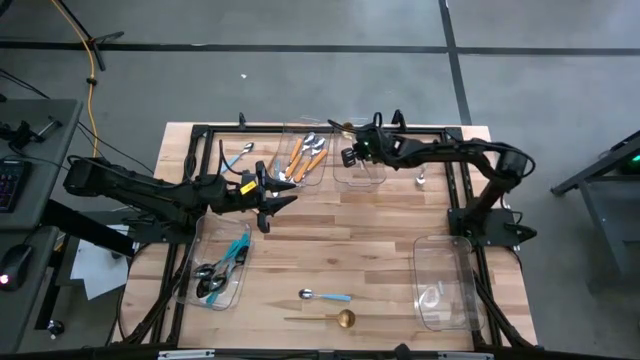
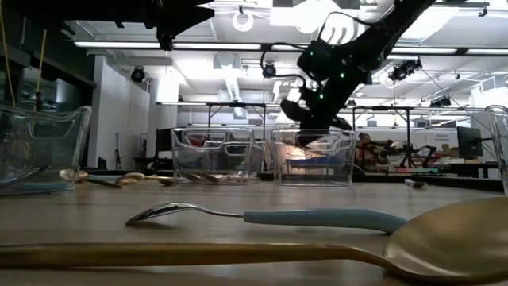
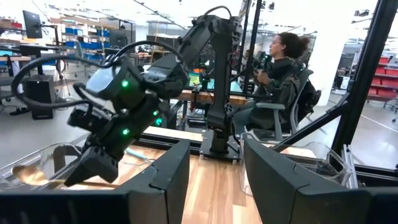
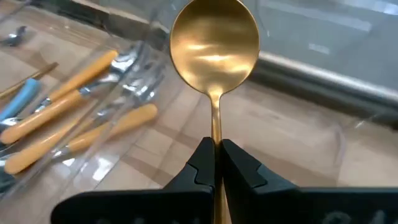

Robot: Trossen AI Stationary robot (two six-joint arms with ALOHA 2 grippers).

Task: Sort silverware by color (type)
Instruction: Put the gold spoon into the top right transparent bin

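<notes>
My right gripper [image 4: 215, 149] is shut on an all-gold spoon [image 4: 214, 46] and hovers over the clear far-middle bin [image 1: 360, 168]. Beside it, another far bin [image 1: 300, 157] holds orange-handled pieces [image 4: 59, 102]. My left gripper [image 3: 214, 152] is open and hangs in the air at the table's left-middle [image 1: 268, 200], touching nothing. A light-blue-handled spoon [image 1: 325, 296] and a second gold spoon [image 1: 330, 319] lie flat near the near edge. Dark-headed, blue-handled pieces [image 1: 222, 268] lie in the near-left bin. My right gripper pinches the gold spoon's thin handle [image 4: 215, 134] between its two fingertips, a short way below the bowl. The handle runs back between the fingers, in line with them, and the bowl sticks out ahead. The spoon is lifted clear above the bin.
A clear bin [image 1: 445, 280] stands at the near right with nothing in it. A light-blue utensil [image 1: 238, 155] lies at the far left and a small silver piece [image 1: 421, 180] at the far right. Bare wood lies in the table's middle. A person [image 3: 280, 68] sits beyond the table.
</notes>
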